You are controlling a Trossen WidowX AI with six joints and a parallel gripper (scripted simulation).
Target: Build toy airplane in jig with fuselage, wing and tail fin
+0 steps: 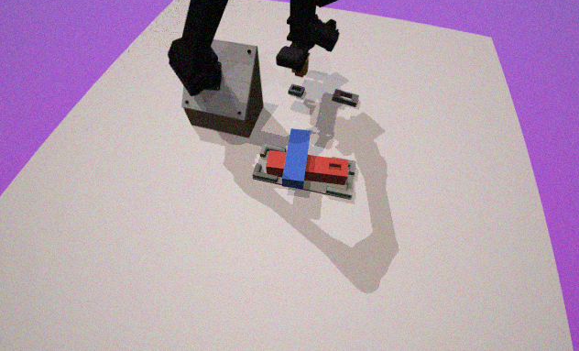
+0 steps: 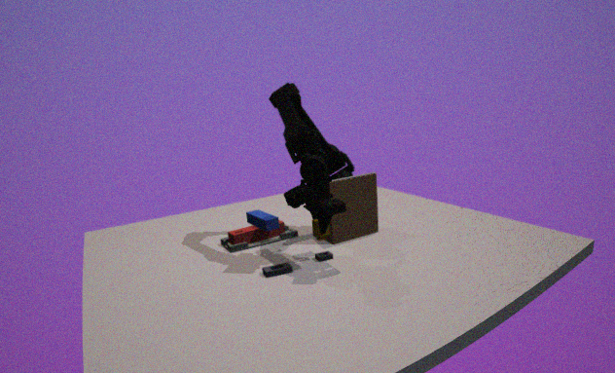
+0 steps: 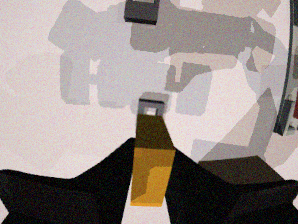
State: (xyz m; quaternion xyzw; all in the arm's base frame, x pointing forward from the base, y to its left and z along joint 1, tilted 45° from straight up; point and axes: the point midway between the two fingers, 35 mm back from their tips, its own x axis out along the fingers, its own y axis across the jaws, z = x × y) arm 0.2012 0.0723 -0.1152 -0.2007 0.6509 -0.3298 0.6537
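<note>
- While the wing (image 1: pixel 297 155) (image 2: pixel 262 219) already lay across the fuselage (image 1: pixel 325 170) (image 2: pixel 243 236) (image 3: pixel 296 109) in the cradle (image 1: pixel 265 175) (image 2: pixel 234 247) (image 3: pixel 284 117), the tail fin (image 1: pixel 302 71) (image 2: pixel 316 229) (image 3: pixel 152 175) was between the fingers of the gripper (image 1: pixel 299 63) (image 2: pixel 323 224) (image 3: pixel 147 144), which was clenched on it from both sides.
- Below the gripper, off the fin's end, was the small socketed stand (image 1: pixel 295 93) (image 2: pixel 323 256) (image 3: pixel 141 107); beyond it in the wrist view lay the larger stand (image 1: pixel 350 103) (image 2: pixel 278 271) (image 3: pixel 141 14). The fin looked lifted off the table.
- The cradle stood well apart from the gripper, toward the right in the wrist view, with the fuselage's tail socket (image 1: pixel 335 165) (image 2: pixel 238 231) uncovered.
- The fin seemed likely to handle as a light, stiff block, not fragile, though its smooth faces might slip or pivot in a loose grip.
- Its flat sides, well above the tab, looked the right place to hold, leaving the lower end free.
- The next move called for carrying it upright over that socket; a low path could have knocked the wing.
</note>
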